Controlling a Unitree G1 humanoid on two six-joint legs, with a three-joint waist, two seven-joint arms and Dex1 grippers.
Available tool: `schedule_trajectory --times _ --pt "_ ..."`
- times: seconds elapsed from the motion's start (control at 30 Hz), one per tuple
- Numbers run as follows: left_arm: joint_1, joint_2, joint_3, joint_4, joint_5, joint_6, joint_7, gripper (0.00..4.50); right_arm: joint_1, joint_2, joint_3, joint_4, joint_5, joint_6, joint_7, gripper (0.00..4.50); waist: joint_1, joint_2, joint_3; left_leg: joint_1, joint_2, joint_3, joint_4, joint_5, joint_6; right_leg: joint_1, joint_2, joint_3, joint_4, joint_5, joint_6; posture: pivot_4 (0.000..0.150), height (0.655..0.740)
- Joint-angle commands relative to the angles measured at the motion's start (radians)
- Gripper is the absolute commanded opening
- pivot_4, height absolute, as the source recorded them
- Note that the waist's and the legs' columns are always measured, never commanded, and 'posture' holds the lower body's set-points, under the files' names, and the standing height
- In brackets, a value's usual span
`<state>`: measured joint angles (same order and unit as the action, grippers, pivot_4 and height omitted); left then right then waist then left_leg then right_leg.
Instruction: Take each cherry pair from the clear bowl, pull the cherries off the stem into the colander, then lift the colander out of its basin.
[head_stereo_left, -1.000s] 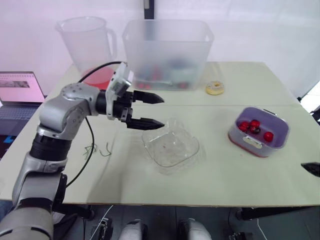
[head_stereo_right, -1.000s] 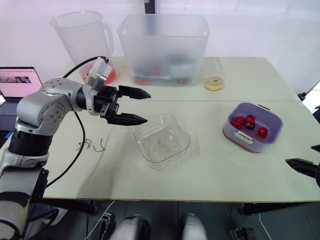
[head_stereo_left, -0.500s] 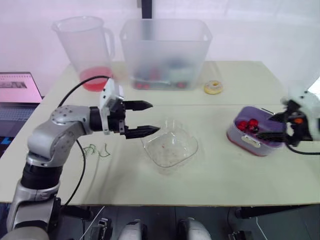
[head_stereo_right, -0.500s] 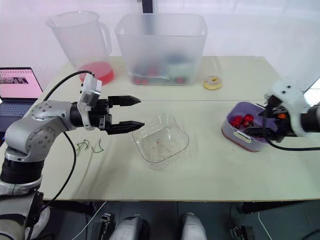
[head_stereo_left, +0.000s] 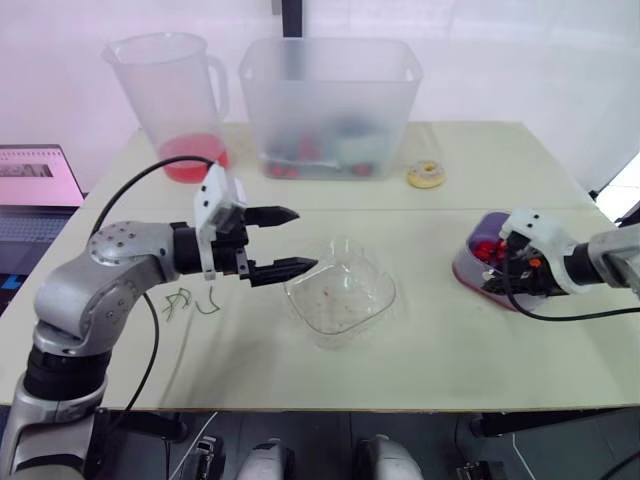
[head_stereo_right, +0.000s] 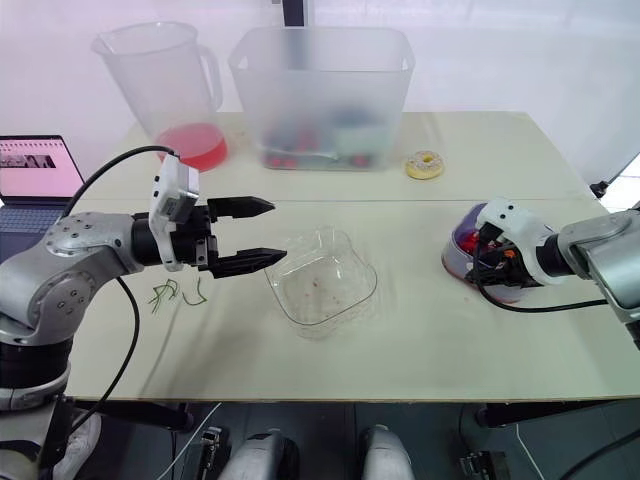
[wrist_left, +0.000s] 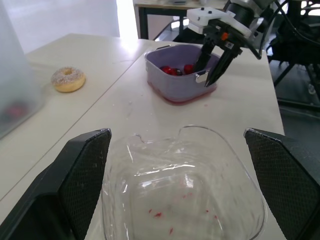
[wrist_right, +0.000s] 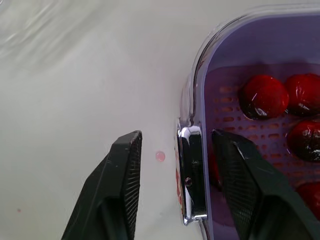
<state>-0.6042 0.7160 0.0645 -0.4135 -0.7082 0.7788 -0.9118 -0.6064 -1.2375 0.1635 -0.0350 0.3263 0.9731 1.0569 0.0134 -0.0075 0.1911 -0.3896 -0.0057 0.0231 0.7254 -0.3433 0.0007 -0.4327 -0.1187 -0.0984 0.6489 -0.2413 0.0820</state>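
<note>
Right wrist view: jaws apart, straddling colander (wrist_right: 227, 97) handle (wrist_right: 192, 170); cherries (wrist_right: 263, 96) inside.

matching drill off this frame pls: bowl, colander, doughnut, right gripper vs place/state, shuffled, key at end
1. clear bowl
2. colander
3. doughnut
4. right gripper

A. holds red cherries
B. open, astride the metal handle
C. empty apart from red specks
D. beside the frosted bin at the back of the table

Pairs: 1-C, 2-A, 3-D, 4-B
</note>
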Motion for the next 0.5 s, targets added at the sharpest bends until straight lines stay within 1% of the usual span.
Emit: schedule_trajectory --times 0.03,0.1,0.17,0.23,0.27,0.3,0.5 --pt "-0.025 0.022 0.028 -0.023 -0.014 -0.002 0.008 4.50 -0.018 -0.009 -0.005 -0.011 -0.040 0.004 -0.011 2.27 0.000 0.000 0.000 0.000 0.000 0.000 0.000 0.000 0.000 0.000 0.000 0.000 0.000 0.000 0.000 0.150 0.6886" --pt "-0.030 0.026 0.026 -0.018 -0.016 -0.003 0.008 4.50 -0.022 -0.004 -0.007 -0.014 -0.041 0.016 -0.012 2.27 0.000 0.000 0.000 0.000 0.000 0.000 0.000 0.000 0.000 0.000 0.000 -0.001 0.000 0.000 0.000 0.150 0.6886" --pt "-0.034 0.029 0.021 -0.010 -0.013 -0.009 0.004 4.50 -0.026 0.000 -0.015 -0.022 -0.037 0.032 -0.014 1.80 0.000 0.000 0.000 0.000 0.000 0.000 0.000 0.000 0.000 0.000 0.000 -0.001 0.000 0.000 0.000 0.150 0.6886" --pt "-0.039 0.033 0.012 -0.003 -0.002 -0.017 -0.003 4.50 -0.020 -0.009 -0.018 -0.030 -0.041 0.033 -0.014 1.21 -0.001 0.000 0.000 0.000 0.000 0.000 0.000 0.000 0.000 0.000 0.000 -0.001 0.000 0.000 0.000 0.150 0.6886" --pt "-0.043 0.033 0.009 0.001 0.000 -0.018 -0.004 4.50 -0.016 -0.013 -0.020 -0.031 -0.043 0.030 -0.013 0.59 -0.001 0.000 0.000 0.000 0.000 0.000 0.000 0.000 0.000 0.000 0.000 -0.001 0.000 0.000 0.000 0.150 0.6886" --pt "-0.052 0.030 0.007 0.006 0.000 -0.018 -0.002 4.50 -0.011 -0.016 -0.022 -0.032 -0.044 0.026 -0.012 0.23 0.000 0.000 0.000 0.000 0.000 0.000 0.000 0.000 0.000 0.000 0.000 -0.001 0.000 0.000 0.000 0.150 0.6886" --pt "-0.085 0.016 -0.004 0.039 0.003 -0.022 -0.003 4.50 -0.001 -0.022 -0.029 -0.023 -0.056 0.000 -0.009 0.19 0.000 0.000 0.000 0.000 0.000 0.000 0.000 0.000 0.000 0.000 0.000 -0.001 0.000 0.000 0.000 0.150 0.6886"
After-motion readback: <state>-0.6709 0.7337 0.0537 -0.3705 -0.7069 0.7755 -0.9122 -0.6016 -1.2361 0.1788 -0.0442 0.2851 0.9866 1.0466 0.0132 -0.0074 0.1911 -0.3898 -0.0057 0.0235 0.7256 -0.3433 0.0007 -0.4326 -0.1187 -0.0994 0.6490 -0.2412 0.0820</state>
